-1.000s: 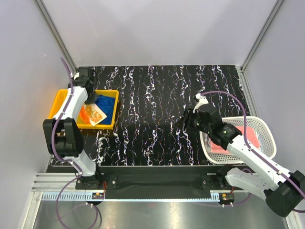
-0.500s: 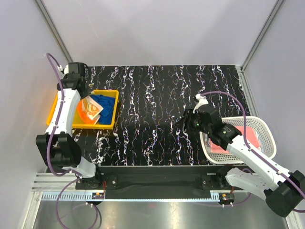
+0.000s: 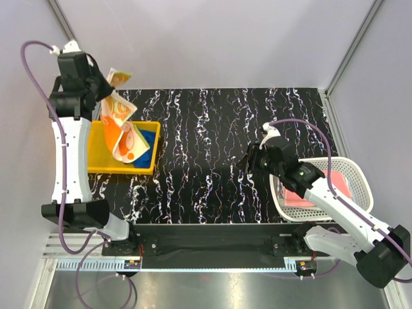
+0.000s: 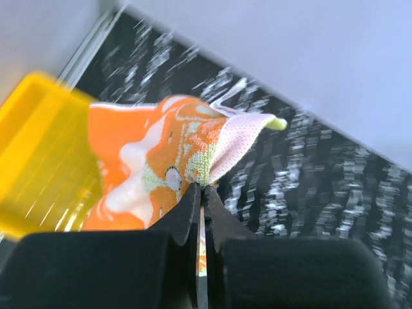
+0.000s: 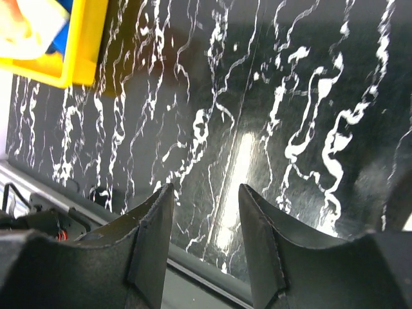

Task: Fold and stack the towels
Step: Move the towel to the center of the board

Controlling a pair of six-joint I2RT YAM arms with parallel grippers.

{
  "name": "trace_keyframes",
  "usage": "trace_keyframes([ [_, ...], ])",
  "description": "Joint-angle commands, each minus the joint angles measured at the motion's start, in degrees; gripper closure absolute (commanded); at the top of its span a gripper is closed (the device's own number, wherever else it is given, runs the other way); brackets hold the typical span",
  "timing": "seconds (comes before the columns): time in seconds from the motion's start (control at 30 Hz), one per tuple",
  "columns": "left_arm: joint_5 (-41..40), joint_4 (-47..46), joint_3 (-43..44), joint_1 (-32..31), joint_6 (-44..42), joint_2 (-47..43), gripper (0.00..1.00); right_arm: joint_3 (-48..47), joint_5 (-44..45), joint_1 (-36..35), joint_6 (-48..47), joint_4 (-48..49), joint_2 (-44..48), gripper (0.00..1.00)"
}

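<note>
The left claw (image 3: 105,84), a second ago low over the yellow plastic tray (image 3: 103,168) at the desk's left edge, now stands high above the far-left corner. It is clamped tight on a corner of the soft orange cartoon-printed towel (image 3: 121,129), which has come up out of the tray. The towel hangs below the claw in loose folds, its lower end over the tray in the overhead view. At the pinch, the wrist view shows a pale woven backing where the cloth turns over. A crumpled royal blue towel (image 3: 149,138) lies in the tray. Over the glossy black, white-veined desk (image 3: 212,122), the right claw (image 3: 250,159) hovers toward the right edge, fingers apart and empty, little moved. Beside it, a pink towel (image 3: 331,183) lies in the white mesh basket (image 3: 364,187).
</note>
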State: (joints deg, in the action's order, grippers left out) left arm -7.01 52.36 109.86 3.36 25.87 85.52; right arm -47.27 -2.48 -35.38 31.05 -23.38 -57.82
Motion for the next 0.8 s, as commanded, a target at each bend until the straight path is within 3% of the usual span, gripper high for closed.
trace_keyframes([
  [0.0,9.64,1.43,9.74,-2.73,-3.89,1.84,1.0,-6.95,5.9,-0.4,-2.57,-0.97,-0.8,0.48],
  [0.17,11.58,1.69,17.39,-17.65,-7.58,5.79,1.0,-15.38,16.26,-0.31,-4.59,-6.05,-2.82,0.48],
  [0.2,11.14,1.96,20.01,-23.68,-8.8,6.67,1.0,-16.53,20.11,-0.22,-4.94,-6.85,-3.0,0.47],
  [0.3,9.65,1.35,18.56,-33.89,-8.3,8.26,1.0,-20.84,26.88,0.13,-6.17,-10.45,-3.17,0.46],
  [0.4,11.13,-6.89,3.04,-41.64,-6.28,5.29,1.0,-23.48,31.29,0.48,-7.23,-13.18,-1.95,0.45],
  [0.43,12.44,-9.96,-8.15,-43.33,-5.22,4.41,1.0,-23.92,32.09,0.66,-7.4,-13.62,-0.99,0.45],
  [0.5,14.81,-19.72,-18.23,-48.67,-1.81,3.26,1.0,-24.01,33.59,0.57,-8.11,-14.77,-0.1,0.44],
  [0.53,15.0,-24.62,-27.24,-50.62,-0.83,3.52,1.0,-23.75,33.68,0.66,-8.37,-15.38,0.6,0.44],
  [0.67,20.26,-38.45,-43.28,-60.82,5.4,7.55,1.0,-21.21,32.81,0.75,-8.28,-15.3,1.22,0.44],
  [0.77,22.03,-44.85,-48.14,-70.64,9.62,12.21,1.0,-19.01,30.09,0.75,-8.37,-13.72,0.17,0.44],
])
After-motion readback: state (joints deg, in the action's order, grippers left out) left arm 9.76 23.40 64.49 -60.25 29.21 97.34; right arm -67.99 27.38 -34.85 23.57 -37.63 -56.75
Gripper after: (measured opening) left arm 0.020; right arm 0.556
